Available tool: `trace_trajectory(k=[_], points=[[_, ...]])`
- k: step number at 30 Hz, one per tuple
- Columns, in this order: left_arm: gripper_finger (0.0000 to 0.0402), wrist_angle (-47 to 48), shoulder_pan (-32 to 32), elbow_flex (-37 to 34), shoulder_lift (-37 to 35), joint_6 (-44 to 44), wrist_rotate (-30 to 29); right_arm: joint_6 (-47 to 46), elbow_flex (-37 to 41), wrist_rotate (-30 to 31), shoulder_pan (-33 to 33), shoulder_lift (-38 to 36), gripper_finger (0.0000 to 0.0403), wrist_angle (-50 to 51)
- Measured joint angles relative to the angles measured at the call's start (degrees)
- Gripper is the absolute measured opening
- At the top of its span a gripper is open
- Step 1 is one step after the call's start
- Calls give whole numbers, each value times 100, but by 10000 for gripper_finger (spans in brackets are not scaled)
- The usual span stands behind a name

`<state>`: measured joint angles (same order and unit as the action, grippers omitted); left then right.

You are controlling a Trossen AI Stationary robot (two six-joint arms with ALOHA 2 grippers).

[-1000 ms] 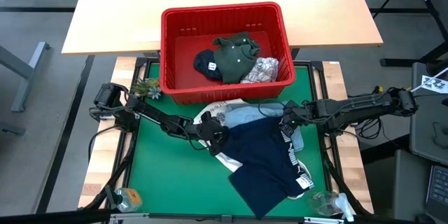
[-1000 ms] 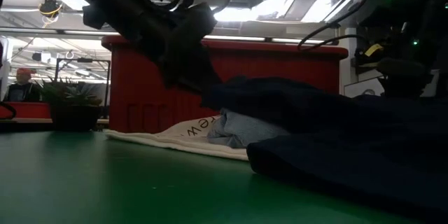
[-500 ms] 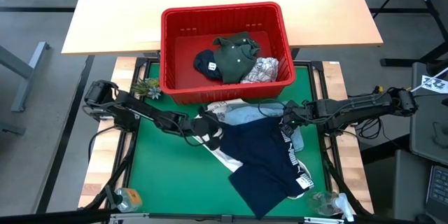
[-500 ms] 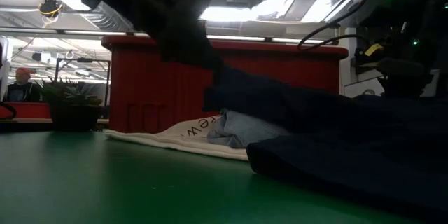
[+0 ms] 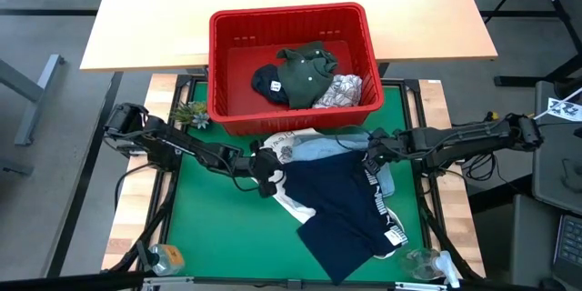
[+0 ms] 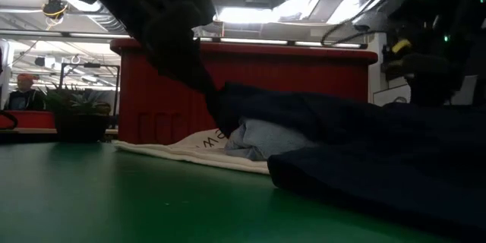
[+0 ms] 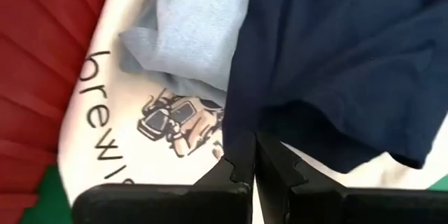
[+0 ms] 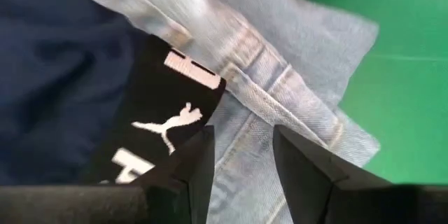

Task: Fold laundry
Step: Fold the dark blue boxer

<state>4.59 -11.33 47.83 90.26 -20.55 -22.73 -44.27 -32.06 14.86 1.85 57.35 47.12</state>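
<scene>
Fingers of the left end effector (image 7: 246, 155) have just snapped together on the navy blue garment's (image 5: 341, 205) edge and tugged it sideways, so spreading can start. The right end effector (image 5: 371, 150) hovers half apart above the light blue denim (image 8: 280, 63), on the green worktop (image 5: 209, 223).

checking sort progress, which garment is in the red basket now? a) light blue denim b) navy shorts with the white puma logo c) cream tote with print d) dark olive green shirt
d: the dark olive green shirt lies inside the red basket, while the others are out on the green mat.
</scene>
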Motion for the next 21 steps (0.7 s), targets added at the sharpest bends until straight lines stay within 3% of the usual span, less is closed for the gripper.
trace_trajectory(k=[7,21], points=[[7,-3,7,0,0,-150,69,925,-754,10,0,-21,147,352],[136,-38,7,0,2,-488,81,1460,-803,59,0,-16,147,88]])
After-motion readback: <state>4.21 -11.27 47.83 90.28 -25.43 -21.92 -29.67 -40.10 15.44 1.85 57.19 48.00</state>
